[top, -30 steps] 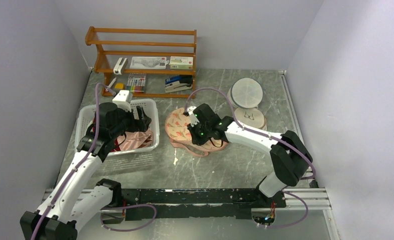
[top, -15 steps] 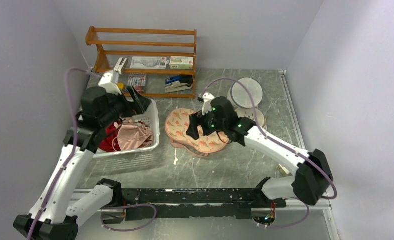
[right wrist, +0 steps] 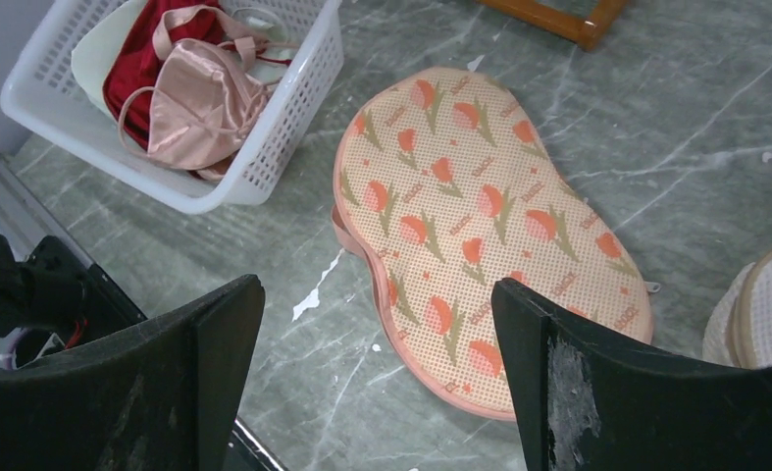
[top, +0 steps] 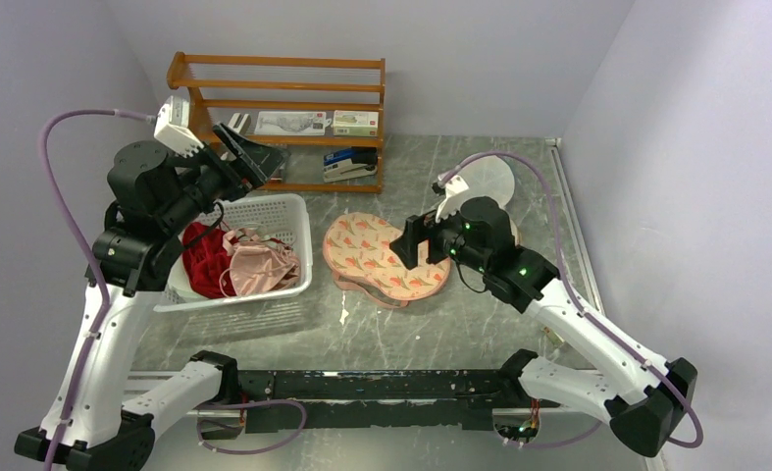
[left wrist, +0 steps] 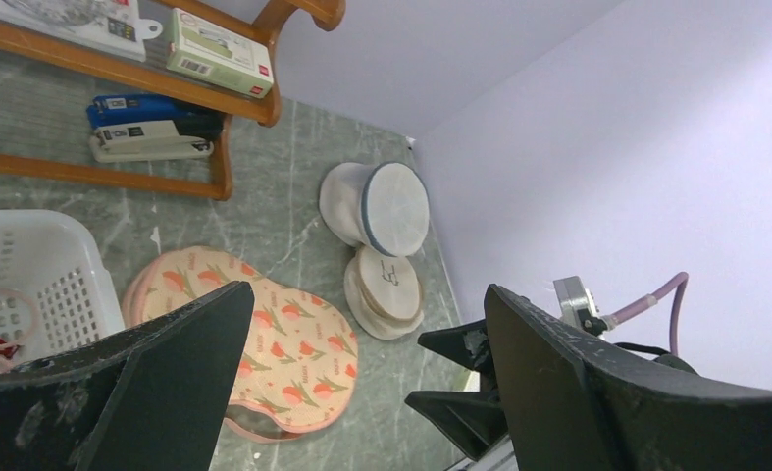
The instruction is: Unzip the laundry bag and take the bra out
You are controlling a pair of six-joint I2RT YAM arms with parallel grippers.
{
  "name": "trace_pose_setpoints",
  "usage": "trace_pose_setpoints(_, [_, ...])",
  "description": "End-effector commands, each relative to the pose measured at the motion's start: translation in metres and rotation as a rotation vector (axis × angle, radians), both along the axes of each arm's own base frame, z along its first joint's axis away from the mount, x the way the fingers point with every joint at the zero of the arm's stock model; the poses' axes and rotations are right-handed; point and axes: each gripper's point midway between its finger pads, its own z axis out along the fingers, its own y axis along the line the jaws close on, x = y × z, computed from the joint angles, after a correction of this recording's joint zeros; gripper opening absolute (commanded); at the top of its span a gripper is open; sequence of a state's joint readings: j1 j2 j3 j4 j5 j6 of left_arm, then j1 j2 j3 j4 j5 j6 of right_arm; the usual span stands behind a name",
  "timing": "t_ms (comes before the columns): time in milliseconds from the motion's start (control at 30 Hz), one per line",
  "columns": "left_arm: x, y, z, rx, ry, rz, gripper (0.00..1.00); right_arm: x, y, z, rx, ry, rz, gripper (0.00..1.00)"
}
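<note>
The peach-pink laundry bag (top: 377,257) (right wrist: 480,226) (left wrist: 264,343) lies flat on the grey table, its lower layer peeking out along the near edge. Over in the white basket (top: 298,211) (right wrist: 195,196), the pale pink bra (top: 259,267) (right wrist: 200,113) rests beside a dark red garment (top: 203,260). My left gripper (top: 256,157) (left wrist: 369,294) is raised high above the basket's far side, open and empty. Well above the bag's right lobe hovers my right gripper (top: 411,245) (right wrist: 379,289), also open and holding nothing.
A wooden shelf (top: 279,98) with boxes, pens and a stapler stands at the back. Two cream round pouches (top: 485,180) (top: 492,232) sit right of the bag, close behind my right gripper. A white smear (top: 344,316) marks the table in front.
My left gripper rose out of the basket toward the shelf, leaving the bra there. My right gripper opened, let go of the bag and drew back to the right.
</note>
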State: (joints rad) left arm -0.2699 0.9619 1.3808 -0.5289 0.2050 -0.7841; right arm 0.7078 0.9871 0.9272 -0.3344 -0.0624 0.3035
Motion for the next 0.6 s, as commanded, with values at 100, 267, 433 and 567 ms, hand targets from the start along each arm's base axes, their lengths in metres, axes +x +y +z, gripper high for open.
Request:
trace_pose_setpoints(100, [-0.006, -0.005, 0.02, -0.053, -0.045, -0.034, 1.0, 0.006, -0.007, 0.001, -0.019, 0.042, -0.072, 0.86])
trace_pose_setpoints(267, [0.001, -0.007, 0.015, -0.012, -0.008, -0.047, 1.0, 0.001, -0.005, 0.016, 0.043, 0.04, -0.071, 0.86])
trace_pose_setpoints(433, [-0.004, 0.029, 0.0, 0.208, -0.1, 0.086, 1.0, 0.004, -0.024, 0.047, 0.064, -0.007, -0.168, 0.87])
trace_pose_setpoints(567, [-0.016, 0.058, -0.007, 0.351, -0.207, 0.186, 1.0, 0.003, -0.054, 0.063, 0.009, -0.077, -0.258, 0.87])
